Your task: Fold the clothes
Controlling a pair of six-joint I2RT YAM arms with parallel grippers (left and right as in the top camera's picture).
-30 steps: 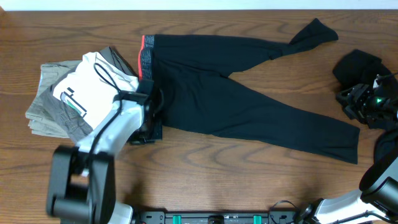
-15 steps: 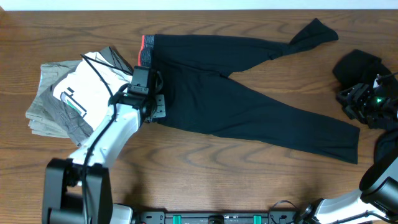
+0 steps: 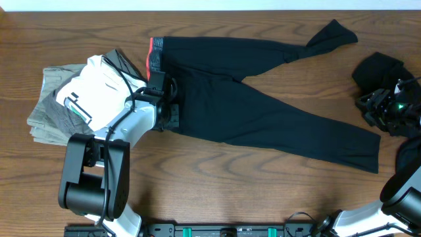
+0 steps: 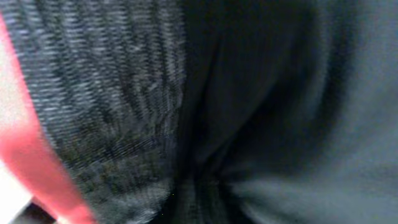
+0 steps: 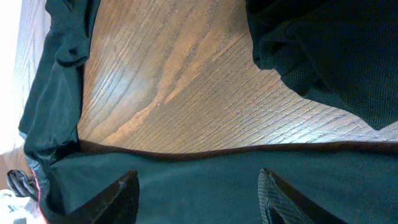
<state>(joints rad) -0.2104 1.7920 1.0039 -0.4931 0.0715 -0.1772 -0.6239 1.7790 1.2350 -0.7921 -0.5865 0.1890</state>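
Observation:
The long black trousers [image 3: 263, 112] lie spread across the table, with the grey waistband edged in coral red [image 3: 154, 59] at the left and the legs pointing right. My left gripper [image 3: 164, 110] is down on the waistband end. Its wrist view is filled by the grey waistband [image 4: 106, 106], the coral edge [image 4: 37, 168] and black fabric puckered towards the bottom middle; the fingers are hidden. My right gripper [image 3: 385, 108] hovers at the far right, open and empty [image 5: 202, 199], near a black trouser leg [image 5: 199, 180].
A stack of folded grey and white clothes [image 3: 82, 99] lies at the left, beside the waistband. A crumpled black garment [image 3: 378, 69] lies at the far right and shows in the right wrist view [image 5: 329, 56]. Bare wood [image 3: 230, 184] runs along the front.
My left gripper moved from the lower waistband corner up onto the waistband. The lower corner of the trousers has drawn upward with it. The right arm has not moved.

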